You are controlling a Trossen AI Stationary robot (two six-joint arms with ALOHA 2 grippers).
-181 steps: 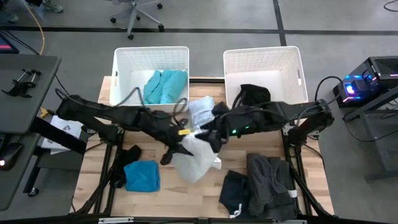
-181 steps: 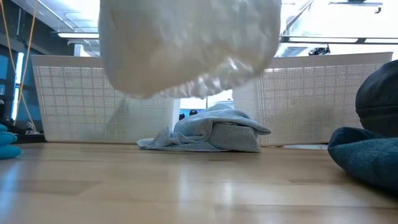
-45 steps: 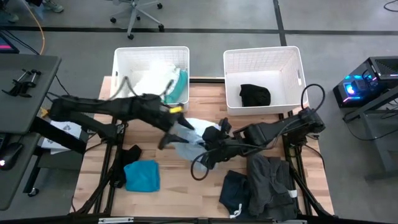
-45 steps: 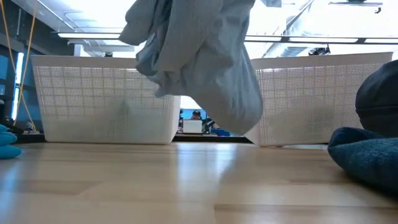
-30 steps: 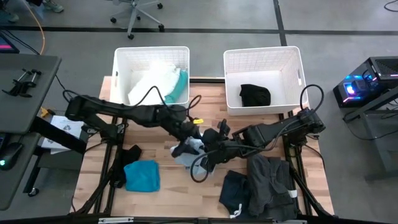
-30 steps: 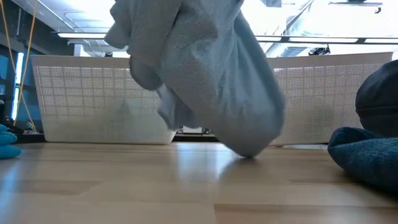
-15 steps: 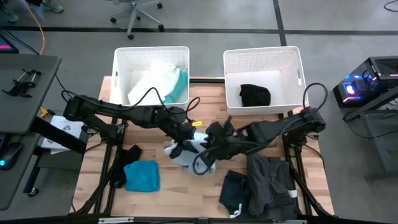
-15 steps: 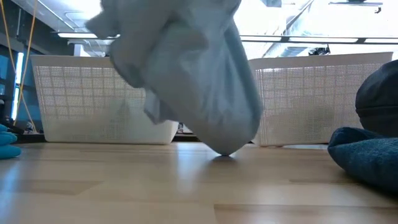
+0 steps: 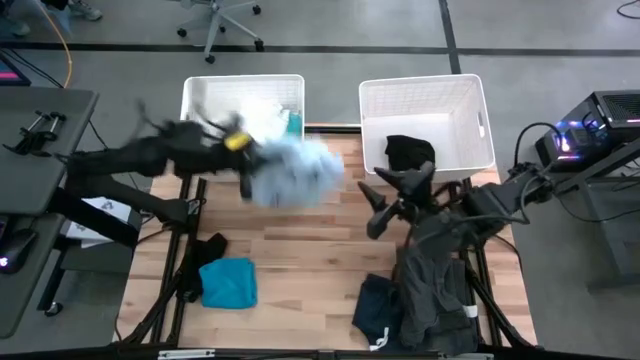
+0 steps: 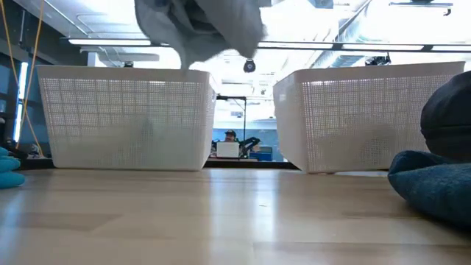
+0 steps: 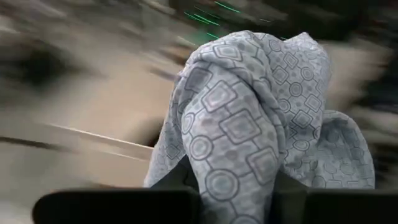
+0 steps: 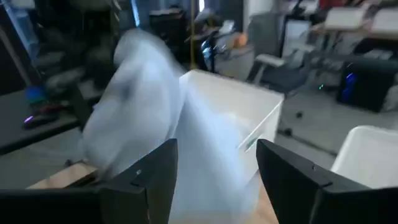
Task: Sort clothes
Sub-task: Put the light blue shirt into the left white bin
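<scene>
A pale blue patterned garment (image 9: 292, 174) hangs in the air over the table's far half, just in front of the left white basket (image 9: 243, 92). My left gripper (image 9: 250, 168) is shut on it. In the low view the garment (image 10: 199, 26) is well clear of the wood. My right gripper (image 9: 372, 208) stands open with nothing in it, right of the garment and in front of the right basket (image 9: 425, 95). The left basket holds white and teal clothes (image 9: 268, 118). A black garment (image 9: 410, 152) lies in the right one. My left gripper pinches a bunched fold of the pale blue garment (image 11: 233, 168) between its two fingers (image 11: 177, 186). The cloth bulges up ahead of them in several layers. The fingers come from the table's left, about level. The garment hangs lifted clear of the table, slack.
On the table lie a bright blue garment (image 9: 228, 282) and a small black one (image 9: 208, 248) at the near left. A dark grey pile (image 9: 432, 285) and a black garment (image 9: 378, 308) lie at the near right. Bare wood (image 9: 310, 270) shows in the middle.
My left gripper has taken hold of the pale blue garment at the table's middle. It has swung fast up and toward the far left basket, lifting the garment clear of the table. My right gripper has opened, let the garment go and drawn back toward the table's right.
</scene>
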